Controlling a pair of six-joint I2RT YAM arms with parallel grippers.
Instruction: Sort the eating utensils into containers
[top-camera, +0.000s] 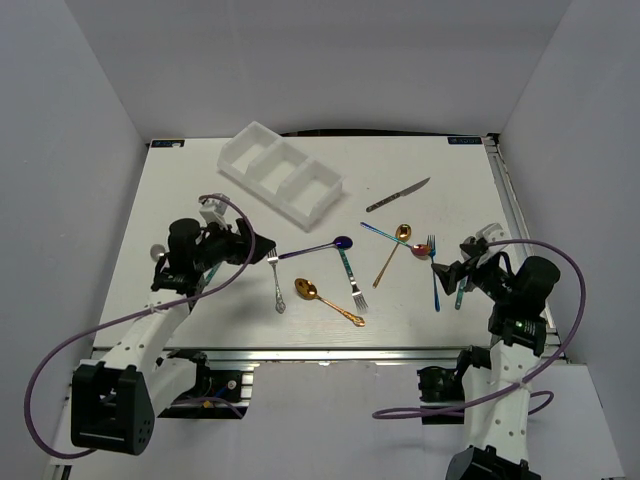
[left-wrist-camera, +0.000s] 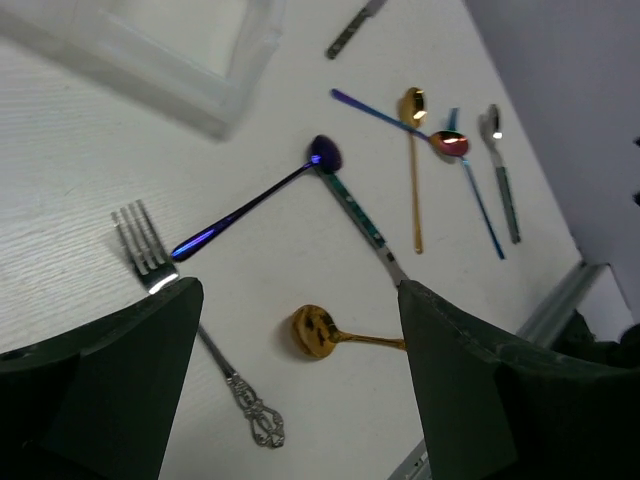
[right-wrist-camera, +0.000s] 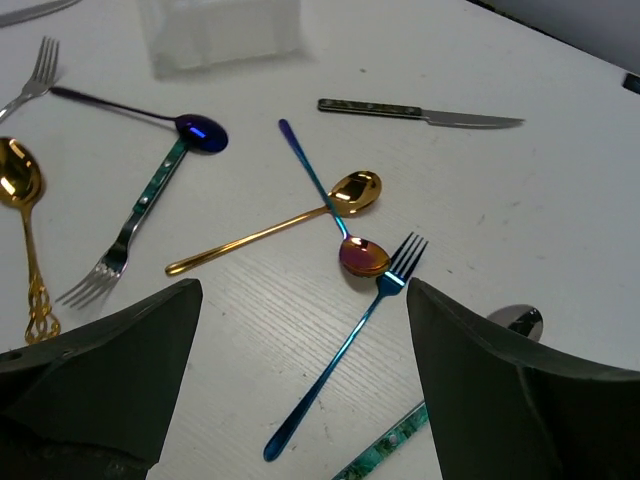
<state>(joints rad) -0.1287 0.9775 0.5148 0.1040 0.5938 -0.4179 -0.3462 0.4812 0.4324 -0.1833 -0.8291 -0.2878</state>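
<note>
l gripper (top-camera: 258, 244) + r gripper (top-camera: 446, 268) both released, wide — utensils (top-camera: 313, 290) loose on table (top-camera: 180, 200) near white tray (top-camera: 262, 190)

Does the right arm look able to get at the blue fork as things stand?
Probably yes: the right gripper is open above the blue fork, whose handle lies free; only the red spoon crowds its tines.

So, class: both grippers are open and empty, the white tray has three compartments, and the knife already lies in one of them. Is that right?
Not quite. The knife lies on the table, right of the tray, not in a compartment, as the top view shows. The rest stands: the left gripper and right gripper are open and empty, and the tray has three compartments.
</note>
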